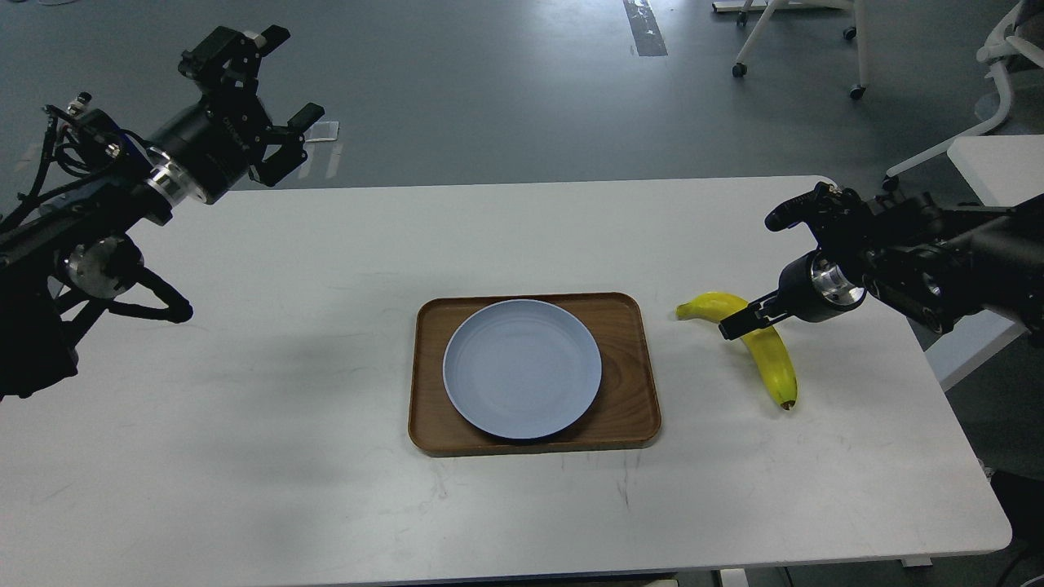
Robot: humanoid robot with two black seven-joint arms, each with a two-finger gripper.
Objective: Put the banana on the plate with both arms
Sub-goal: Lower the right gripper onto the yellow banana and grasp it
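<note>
Bright yellow, curved banana [758,346] with greenish stem tip and small dark end, lying flat on the white rectangular table [326,505], right of the brown wooden tray with rounded corners [628,408] and apart from it. Round, shallow, pale blue-grey plate [522,368] resting inside that tray, bare, nearer its left side. Right black two-finger gripper [744,316] reaching in from the right, low over the middle of the banana, its dark tip overlapping the fruit; fingers too dark and end-on to tell apart, so spread or pressed together cannot be told, nor whether touching the peel. Left black two-finger gripper [281,86] raised high at the far left, beyond the table's far edge, well apart from plate and banana, fingers [307,116] spread wide and holding nothing. Grey floor and white chair legs [795,45] beyond the table.
</note>
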